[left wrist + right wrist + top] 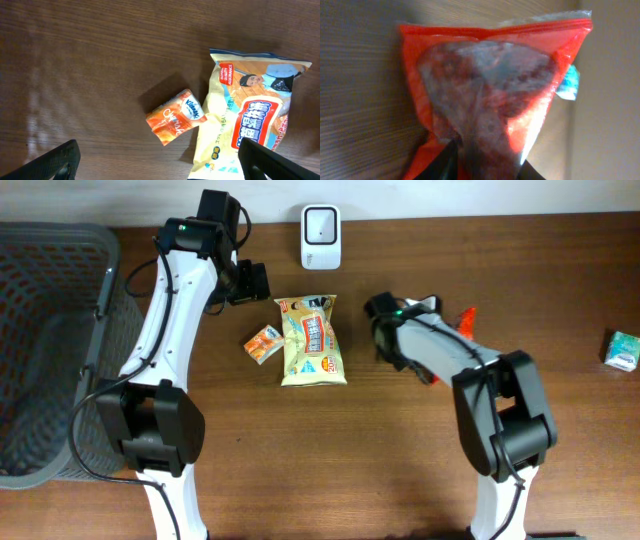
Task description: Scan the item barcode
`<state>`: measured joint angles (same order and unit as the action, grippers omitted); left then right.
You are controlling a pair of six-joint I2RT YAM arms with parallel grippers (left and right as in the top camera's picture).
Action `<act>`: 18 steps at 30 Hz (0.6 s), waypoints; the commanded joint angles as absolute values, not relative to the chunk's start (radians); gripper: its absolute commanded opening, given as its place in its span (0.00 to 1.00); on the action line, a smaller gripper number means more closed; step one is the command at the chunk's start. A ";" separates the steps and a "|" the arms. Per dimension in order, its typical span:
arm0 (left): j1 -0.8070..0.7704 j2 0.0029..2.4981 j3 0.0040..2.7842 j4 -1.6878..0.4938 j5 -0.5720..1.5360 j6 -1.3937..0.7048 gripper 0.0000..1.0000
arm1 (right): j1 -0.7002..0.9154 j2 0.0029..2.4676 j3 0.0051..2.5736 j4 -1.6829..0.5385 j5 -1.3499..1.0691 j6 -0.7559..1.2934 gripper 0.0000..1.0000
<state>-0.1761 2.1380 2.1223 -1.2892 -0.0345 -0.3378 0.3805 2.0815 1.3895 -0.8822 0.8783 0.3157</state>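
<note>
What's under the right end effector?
A red packet with dark contents, pinched in the right end effector. Overhead, the arm covers it except for orange-red edges. No barcode is visible.

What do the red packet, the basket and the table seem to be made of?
Red packet: thin plastic film, glossy and partly see-through; it crinkles and dark contents show through.
Basket: probably moulded plastic, grey and matt, with a regular mesh of holes.
Table: wood or a wood-look laminate, brown with straight grain lines; which one cannot be told.
</note>
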 commanded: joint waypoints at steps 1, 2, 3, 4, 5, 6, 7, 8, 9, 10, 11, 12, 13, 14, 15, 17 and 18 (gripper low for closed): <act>-0.172 2.148 2.125 -1.287 -0.042 -0.348 0.99 | 0.502 2.083 1.431 -0.859 0.688 0.330 0.37; -0.172 2.148 2.125 -1.287 -0.042 -0.348 0.99 | 0.542 2.083 1.449 -0.860 0.700 0.329 0.46; -0.171 2.148 2.125 -1.287 -0.042 -0.348 0.99 | 0.574 2.083 1.471 -0.869 0.725 0.329 0.56; -0.172 2.148 2.125 -1.287 -0.042 -0.348 0.99 | 0.592 2.082 1.496 -0.888 0.735 0.329 0.61; -0.172 2.148 2.125 -1.287 -0.042 -0.348 0.99 | 0.606 2.082 1.551 -0.941 0.738 0.329 0.61; -0.172 2.148 2.125 -1.287 -0.042 -0.348 0.99 | 0.607 2.082 1.593 -0.984 0.737 0.330 0.61; -0.172 2.148 2.125 -1.287 -0.042 -0.348 0.99 | 0.598 2.082 1.652 -1.039 0.736 0.335 0.64; -0.172 2.148 2.125 -1.287 -0.042 -0.348 0.99 | 0.586 2.082 1.696 -1.076 0.726 0.344 0.68; -0.172 2.148 2.125 -1.287 -0.042 -0.348 0.99 | 0.572 2.082 1.723 -1.094 0.686 0.319 0.74; -0.171 2.148 2.125 -1.287 -0.042 -0.348 0.99 | 0.556 2.082 1.731 -1.098 0.568 0.233 0.75; -0.172 2.148 2.125 -1.287 -0.042 -0.348 0.99 | 0.547 2.083 1.729 -1.111 0.471 0.202 0.75; -0.172 2.148 2.125 -1.287 -0.042 -0.348 0.99 | 0.540 2.083 1.712 -1.116 0.342 0.191 0.75; -0.172 2.148 2.125 -1.287 -0.042 -0.348 0.99 | 0.538 2.084 1.693 -1.110 0.198 0.078 0.74; -0.171 2.148 2.125 -1.287 -0.042 -0.348 0.99 | 0.552 2.085 1.676 -1.111 0.174 -0.022 0.74; -0.171 2.148 2.125 -1.287 -0.042 -0.348 0.99 | 0.570 2.085 1.658 -1.109 0.234 -0.062 0.75; -0.172 2.148 2.125 -1.287 -0.042 -0.348 0.99 | 0.608 2.085 1.613 -1.099 0.358 -0.075 0.80; -0.172 2.148 2.125 -1.287 -0.042 -0.348 0.99 | 0.622 2.085 1.590 -1.095 0.387 -0.075 0.81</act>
<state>-0.1761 2.1380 2.1223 -1.2888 -0.0345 -0.3378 0.5838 2.0899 1.6382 -1.0996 0.3134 -0.0101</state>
